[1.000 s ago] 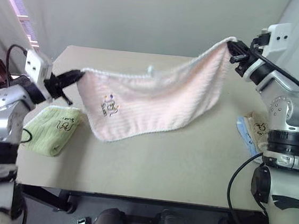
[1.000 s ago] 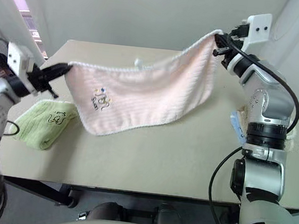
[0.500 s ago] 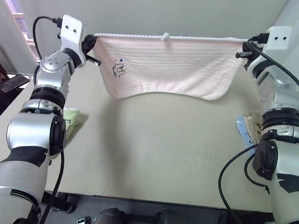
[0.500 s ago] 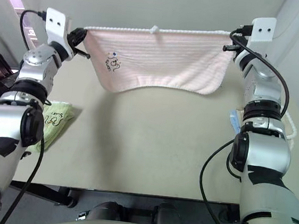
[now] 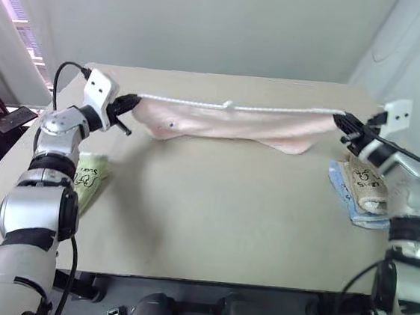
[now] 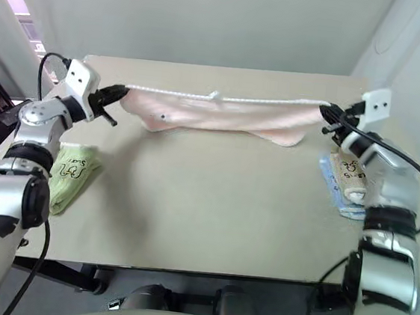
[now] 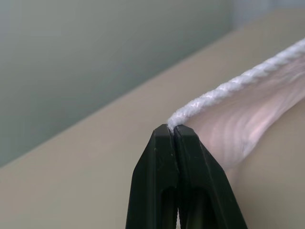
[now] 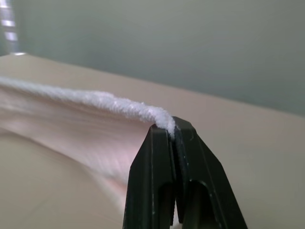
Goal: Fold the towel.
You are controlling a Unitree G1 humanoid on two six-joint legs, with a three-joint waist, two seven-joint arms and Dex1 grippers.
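Note:
The pale pink towel [image 5: 229,122] with white trim is stretched wide across the far part of the table, its top edge taut and its body sagging onto the tabletop. My left gripper [image 5: 131,104] is shut on the towel's left corner [image 7: 177,119]. My right gripper [image 5: 340,120] is shut on the right corner [image 8: 162,117]. A small white loop [image 5: 228,104] stands up mid-way along the top edge. A dark embroidered mark [image 5: 171,125] shows near the left end.
A lime-green towel [image 5: 88,177] lies folded at the table's left side under my left arm. A beige rolled towel on a blue cloth [image 5: 362,190] lies at the right edge. The beige table [image 5: 219,211] has bare surface in front of the pink towel.
Both grippers have come down with the towel, which hung in the air half a second ago and now sags onto the table. The view has not shifted.

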